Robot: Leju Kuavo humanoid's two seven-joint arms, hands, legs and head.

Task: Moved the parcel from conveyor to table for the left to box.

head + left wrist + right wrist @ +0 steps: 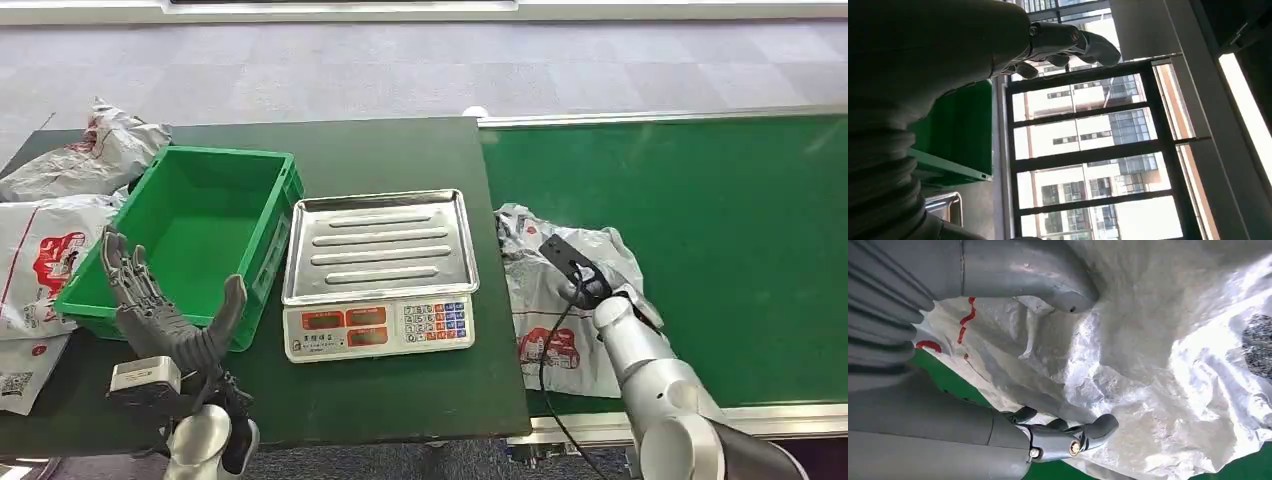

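Observation:
A white plastic parcel (545,340) with red print lies crumpled on the green conveyor (720,220), close to the table's edge. My right hand (572,268) is on top of it. In the right wrist view my right hand (938,425) has its thumb and fingers spread apart over the parcel (1148,365). The green box (225,153) stands on the dark table (400,150) at the left and looks empty. My left hand (165,315) is raised by the box's near corner, fingers spread and holding nothing. The left wrist view has my left hand (948,55) beside the box wall (958,130).
A weighing scale (380,325) with a steel tray (300,250) sits between the box and the conveyor. Several other white parcels (40,250) are heaped at the table's left edge. A metal rail (600,118) borders the far side of the conveyor.

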